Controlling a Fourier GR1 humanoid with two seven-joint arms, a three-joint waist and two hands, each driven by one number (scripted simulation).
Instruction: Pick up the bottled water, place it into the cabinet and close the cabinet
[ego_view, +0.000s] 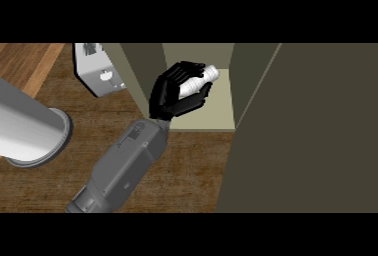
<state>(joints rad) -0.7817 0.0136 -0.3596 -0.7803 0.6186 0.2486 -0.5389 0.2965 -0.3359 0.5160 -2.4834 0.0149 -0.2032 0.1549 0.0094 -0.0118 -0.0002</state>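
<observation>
A dark, grainy wooden worktop (188, 165) fills the lower and middle part of the head view. At the upper left corner a lighter, orange-brown wooden surface (26, 62) meets it along a slanting edge. A large pale grey cylinder (26, 125) with a flared rim lies across the left side, its end resting near the worktop. Above it, near the top edge, stands a small white appliance (100, 75) with a slotted top and a knob on its face; what kind it is cannot be told. Light falls evenly, with soft shading on the cylinder's side.
</observation>
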